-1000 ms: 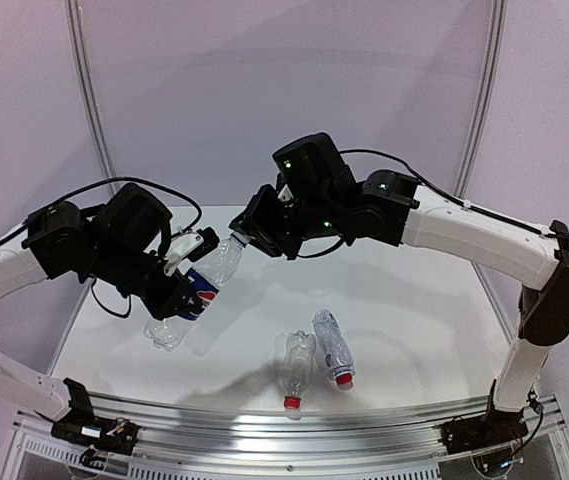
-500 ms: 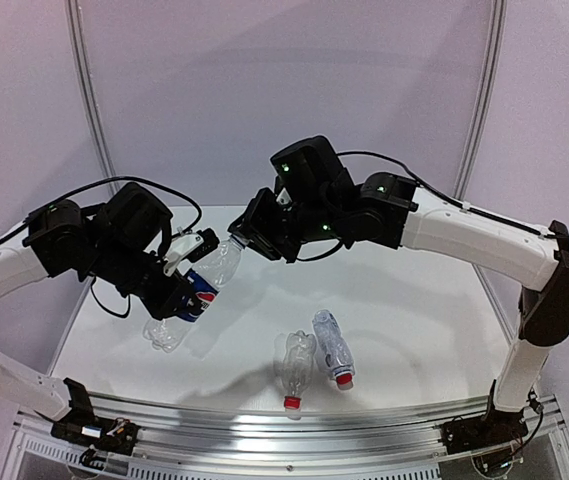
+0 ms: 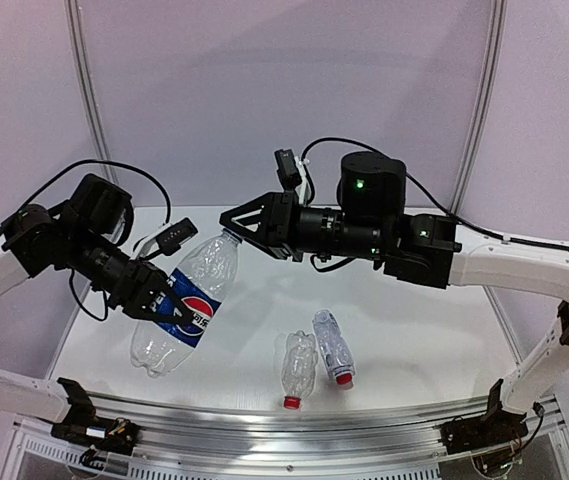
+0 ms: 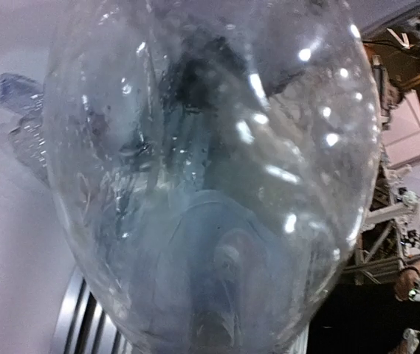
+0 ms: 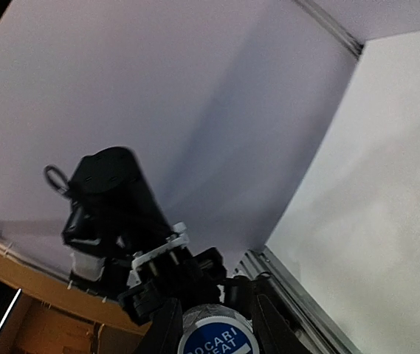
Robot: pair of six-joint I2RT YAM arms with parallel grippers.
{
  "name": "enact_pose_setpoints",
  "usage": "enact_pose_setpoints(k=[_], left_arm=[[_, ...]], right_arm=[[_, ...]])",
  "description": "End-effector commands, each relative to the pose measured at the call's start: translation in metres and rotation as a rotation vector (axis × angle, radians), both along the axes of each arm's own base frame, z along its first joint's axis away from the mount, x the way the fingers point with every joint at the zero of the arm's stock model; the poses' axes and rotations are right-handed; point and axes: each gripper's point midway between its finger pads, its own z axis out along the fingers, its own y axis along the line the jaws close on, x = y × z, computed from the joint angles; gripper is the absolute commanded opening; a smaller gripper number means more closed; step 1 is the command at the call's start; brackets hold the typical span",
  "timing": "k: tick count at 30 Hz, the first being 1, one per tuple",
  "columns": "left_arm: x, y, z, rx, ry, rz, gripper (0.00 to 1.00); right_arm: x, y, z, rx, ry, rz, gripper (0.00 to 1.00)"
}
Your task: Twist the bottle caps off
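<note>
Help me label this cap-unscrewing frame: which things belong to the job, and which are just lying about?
Job: Pepsi bottle in left gripper; Pepsi cap at right gripper; two ribbed bottles; their red caps.
Not job: table, front rail.

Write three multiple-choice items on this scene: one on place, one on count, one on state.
1. The right gripper is at the Pepsi bottle's: A base; B cap; C label.
2. Red caps on the table: A one; B two; C three.
3. The Pepsi bottle is: A lying on the table; B standing upright; C held up, tilted.
Answers: 1 B, its fingers flank the cap in the right wrist view. 2 B, one on each ribbed bottle. 3 C, the left gripper holds it off the table.
</note>
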Motion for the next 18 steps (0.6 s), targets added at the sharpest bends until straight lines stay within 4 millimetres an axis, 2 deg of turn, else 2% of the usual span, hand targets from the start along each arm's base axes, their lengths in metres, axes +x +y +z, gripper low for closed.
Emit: enact_pose_setpoints(k=[1, 3, 4, 5, 8, 11, 12, 15, 18], left_arm=[[-0.033, 0.003, 0.069, -0.314, 0.001, -0.213, 0.00], [-0.030, 0.002, 0.066, -0.289, -0.005, -0.199, 0.00], [-0.028, 0.002, 0.063, -0.273, -0.014, -0.189, 0.00], [-0.025, 0.002, 0.059, -0.250, -0.018, -0.174, 0.00], [-0.012, 0.003, 0.041, -0.153, -0.065, -0.114, 0.00], [0.001, 0.005, 0.023, -0.073, -0.108, -0.064, 0.00], [0.003, 0.005, 0.020, -0.061, -0.117, -0.055, 0.00], [0.017, 0.009, 0.008, 0.015, -0.164, 0.006, 0.00], [0.046, 0.022, -0.011, 0.168, -0.248, 0.141, 0.00]], right_arm=[[-0.009, 0.001, 0.000, 0.014, -0.152, 0.103, 0.00], [-0.008, 0.004, 0.003, 0.011, -0.155, 0.108, 0.01], [-0.006, 0.004, 0.003, 0.005, -0.153, 0.099, 0.07], [-0.003, 0.003, 0.006, 0.003, -0.149, 0.081, 0.18], [0.009, -0.005, 0.009, -0.028, -0.120, -0.006, 0.61], [0.025, -0.024, 0.007, -0.075, -0.078, -0.139, 0.94], [0.026, -0.030, 0.008, -0.073, -0.076, -0.160, 0.99], [0.030, -0.046, 0.008, -0.071, -0.051, -0.223, 1.00], [0.031, -0.055, 0.003, -0.091, -0.003, -0.254, 1.00]])
